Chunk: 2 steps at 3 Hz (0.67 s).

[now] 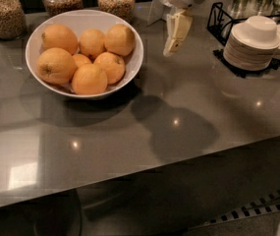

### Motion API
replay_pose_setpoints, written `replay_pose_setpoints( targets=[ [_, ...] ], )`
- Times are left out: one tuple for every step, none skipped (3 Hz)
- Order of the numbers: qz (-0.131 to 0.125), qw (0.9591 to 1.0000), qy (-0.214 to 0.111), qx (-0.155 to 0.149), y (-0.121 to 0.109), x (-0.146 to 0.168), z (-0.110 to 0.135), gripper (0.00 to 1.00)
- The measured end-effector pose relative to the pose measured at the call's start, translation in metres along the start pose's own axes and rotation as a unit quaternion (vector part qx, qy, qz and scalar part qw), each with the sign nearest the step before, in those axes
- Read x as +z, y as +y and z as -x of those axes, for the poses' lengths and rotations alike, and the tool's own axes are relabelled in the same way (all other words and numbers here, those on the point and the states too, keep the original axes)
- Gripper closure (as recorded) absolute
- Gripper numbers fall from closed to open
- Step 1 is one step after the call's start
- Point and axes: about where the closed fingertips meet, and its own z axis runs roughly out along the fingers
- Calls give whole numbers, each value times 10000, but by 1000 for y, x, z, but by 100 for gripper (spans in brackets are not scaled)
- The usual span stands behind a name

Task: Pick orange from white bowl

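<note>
In the camera view the end effector (170, 48) hangs above the grey worktop (203, 97) just right of the white bowl (132, 75), spread or pressed together I cannot tell, while the orange (88, 79) lies, seemingly untouched, among others at the bowl's near side.
</note>
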Motion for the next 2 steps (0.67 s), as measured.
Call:
replay_pose_setpoints(
  targets=[
    [267,9992,-3,-310,-15,27,6,0],
    [318,9982,-38,-501,-28,43,11,19]
  ],
)
